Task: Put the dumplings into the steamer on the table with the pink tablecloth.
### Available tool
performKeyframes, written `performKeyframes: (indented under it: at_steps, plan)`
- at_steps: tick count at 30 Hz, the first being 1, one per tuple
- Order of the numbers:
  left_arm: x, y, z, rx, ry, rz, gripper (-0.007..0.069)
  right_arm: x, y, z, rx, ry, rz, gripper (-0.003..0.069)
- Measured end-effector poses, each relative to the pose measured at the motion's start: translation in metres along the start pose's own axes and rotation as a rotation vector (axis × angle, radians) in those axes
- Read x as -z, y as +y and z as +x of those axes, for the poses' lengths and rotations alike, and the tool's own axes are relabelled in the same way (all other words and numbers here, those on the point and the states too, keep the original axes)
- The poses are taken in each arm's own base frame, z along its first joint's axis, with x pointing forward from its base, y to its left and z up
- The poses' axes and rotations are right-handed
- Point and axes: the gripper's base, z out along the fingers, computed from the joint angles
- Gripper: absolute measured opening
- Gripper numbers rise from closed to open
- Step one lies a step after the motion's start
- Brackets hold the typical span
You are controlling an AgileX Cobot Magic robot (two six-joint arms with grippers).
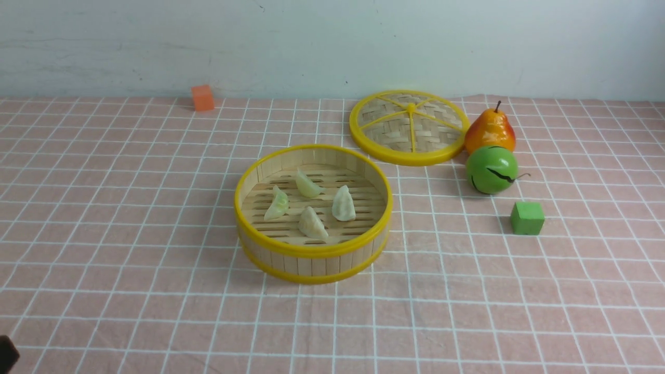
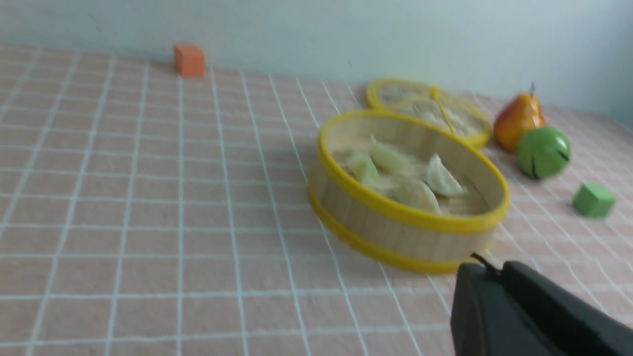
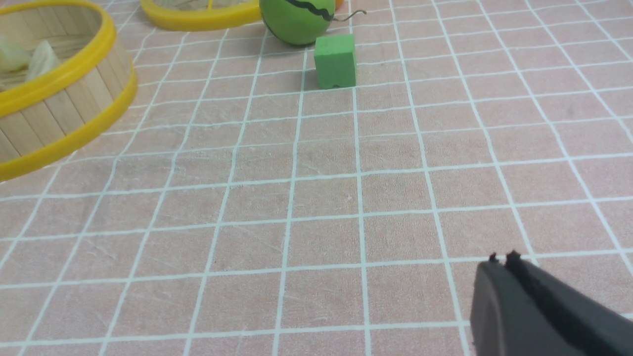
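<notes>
The round bamboo steamer (image 1: 311, 253) stands mid-table on the pink tablecloth (image 1: 130, 208). Several pale greenish dumplings (image 1: 313, 223) lie on its slatted floor. They also show in the left wrist view (image 2: 415, 194). My left gripper (image 2: 487, 269) is shut and empty, high over the cloth, near the steamer (image 2: 405, 232) and apart from it. Only a dark corner of it (image 1: 6, 354) shows at the bottom left of the front view. My right gripper (image 3: 500, 261) is shut and empty over bare cloth, well short of the steamer (image 3: 64, 113). It is out of the front view.
The flat woven yellow-rimmed lid (image 1: 409, 127) lies behind and right of the steamer. A pear (image 1: 490, 131), a green ball-like fruit (image 1: 491, 169) and a green cube (image 1: 527, 218) stand at the right. An orange cube (image 1: 202, 97) sits by the back wall.
</notes>
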Motion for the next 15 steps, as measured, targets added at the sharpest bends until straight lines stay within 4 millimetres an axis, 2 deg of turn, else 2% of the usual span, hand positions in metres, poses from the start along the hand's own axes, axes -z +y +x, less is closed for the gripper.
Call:
performKeyframes:
  at_steps: [1,4,10,15]
  plan:
    - [-0.001,0.003,0.004,0.006,-0.034,-0.029,-0.0008,0.0,0.0,0.0,0.0,0.0,0.0,0.0001]
    - [-0.005,0.013,0.021,0.019,-0.088,-0.126,-0.0013,0.0,0.0,0.0,-0.001,0.0,0.0,0.0003]
    - [-0.012,0.027,0.054,0.038,-0.012,-0.237,-0.0013,0.0,0.0,0.0,-0.005,0.0,0.0,0.0011]
    - [-0.012,0.03,0.065,0.042,0.079,-0.26,-0.0013,0.0,0.0,0.0,-0.005,0.0,0.0,0.0014]
